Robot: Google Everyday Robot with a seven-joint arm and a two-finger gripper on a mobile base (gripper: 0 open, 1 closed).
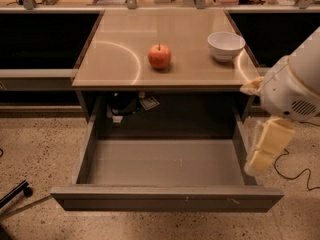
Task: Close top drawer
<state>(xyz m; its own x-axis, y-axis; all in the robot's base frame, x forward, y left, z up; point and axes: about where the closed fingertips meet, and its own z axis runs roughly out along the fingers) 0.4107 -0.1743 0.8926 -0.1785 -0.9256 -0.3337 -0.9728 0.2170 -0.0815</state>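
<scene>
At the lower left of the frame a black bar [14, 194] lay on the speckled floor, well apart from the work. The top drawer [150, 199] filled the lower middle, standing far out from under the table [115, 59], its tall plain front panel nearest the camera and its bed bare. Above it, on the tabletop, sat an apple [159, 56] at centre and a white bowl [226, 45] further right, both well back from the table's front edge. At the right edge the gripper [265, 149] hung below the white arm housing, just beside the drawer's right wall and apart from the front panel; it was spread wide open. The closing push had likely not begun. From this side position, a push landing on the panel's right end rather than its middle could skew the wide drawer and jam it on its runners. A descent too close to the right wall could catch its rim. A hard shove might jolt the table and roll the apple. The black cable [295, 176] on the floor at far right could snag the base as it moved.
</scene>
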